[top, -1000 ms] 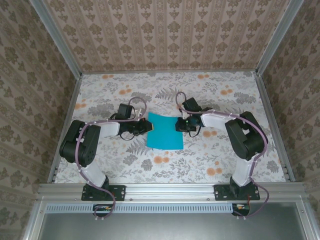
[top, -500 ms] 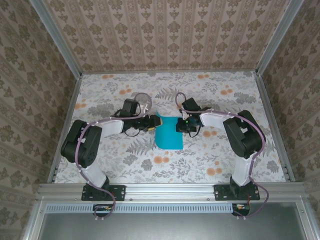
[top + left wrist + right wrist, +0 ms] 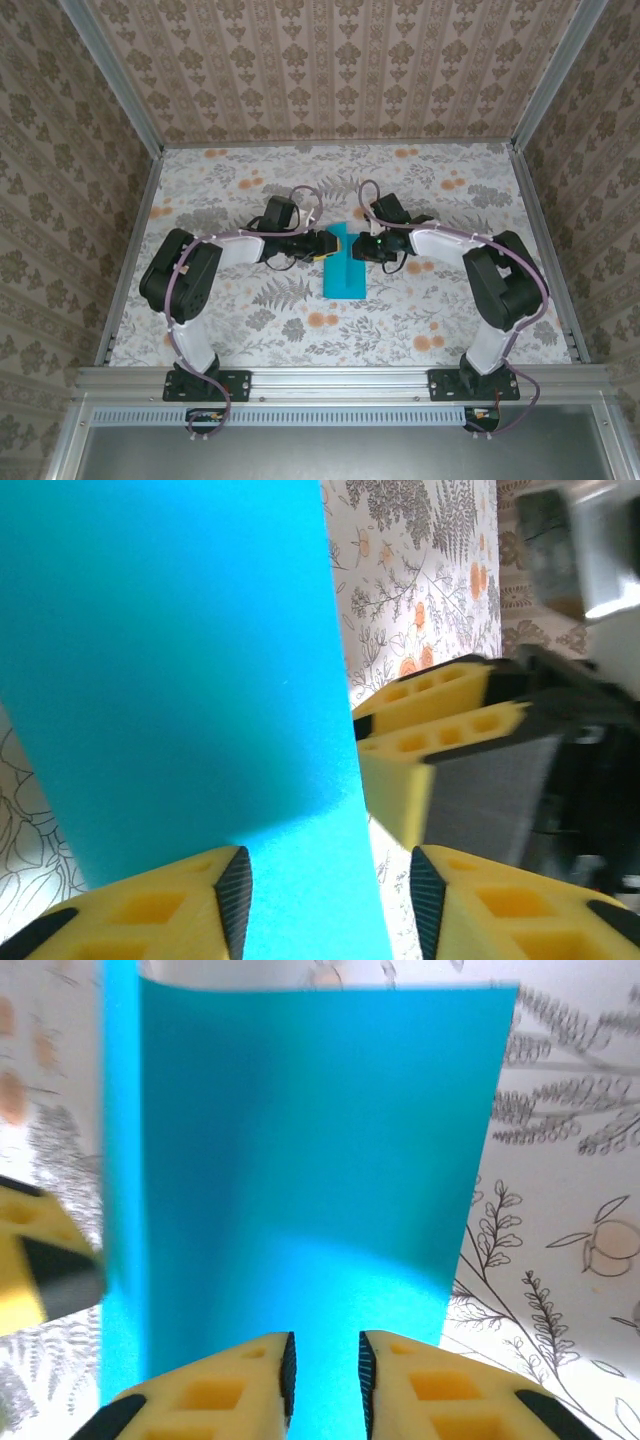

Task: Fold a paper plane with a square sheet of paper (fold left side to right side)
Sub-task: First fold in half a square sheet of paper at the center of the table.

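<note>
1. Working the left-over-right fold on the square sheet of paper, which is lying near the middle of the counter between the two arms.
2. Seeing the sheet's left half standing up off the counter and leaning toward 3 o'clock, not yet lying flat on the right half.
3. Reaching in with the left jaws from 9 o'clock, at the sheet's 10 o'clock corner. Standing well apart there, with the lifted paper passing loosely between the yellow fingers and not being pinched.
4. Reaching in with the right jaws from 3 o'clock, at the sheet's 2 o'clock edge. Standing only narrowly apart, with blue showing through the slit, apparently clamping nothing.
5. Judging the fold as roughly half done, with the crease not yet set.
6. Probably needing next to lay the free edge squarely onto the right edge. Then pressing along the fold line at 9 o'clock while keeping the lower layer from sliding.
</note>
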